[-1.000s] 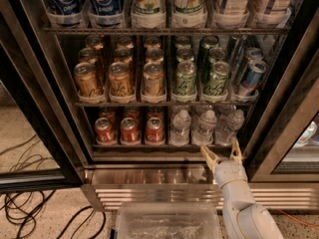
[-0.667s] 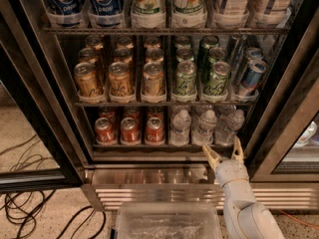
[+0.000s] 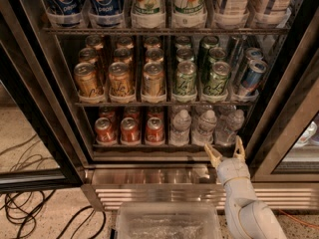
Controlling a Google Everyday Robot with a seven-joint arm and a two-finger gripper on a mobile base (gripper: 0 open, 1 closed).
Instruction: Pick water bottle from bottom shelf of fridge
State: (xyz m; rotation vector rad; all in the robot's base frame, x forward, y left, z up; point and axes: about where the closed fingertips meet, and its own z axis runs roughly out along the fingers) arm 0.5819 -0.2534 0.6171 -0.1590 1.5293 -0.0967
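Gripper [image 3: 227, 149]: shifted slightly rightward and nearer the counter's front edge since the earlier frames; it is now held just below that edge, near its right corner, in front of the steel base of the fridge [image 3: 149, 177]. Jaws: spread open, with nothing held between them. Counter [image 3: 164, 145] (the fridge's bottom shelf): three red soda cans [image 3: 129, 130] are ranged along the left half of the front edge, and three clear bottles along the right half. Water bottle [image 3: 231, 125]: stood upright at the front right corner, untouched, just above the gripper.
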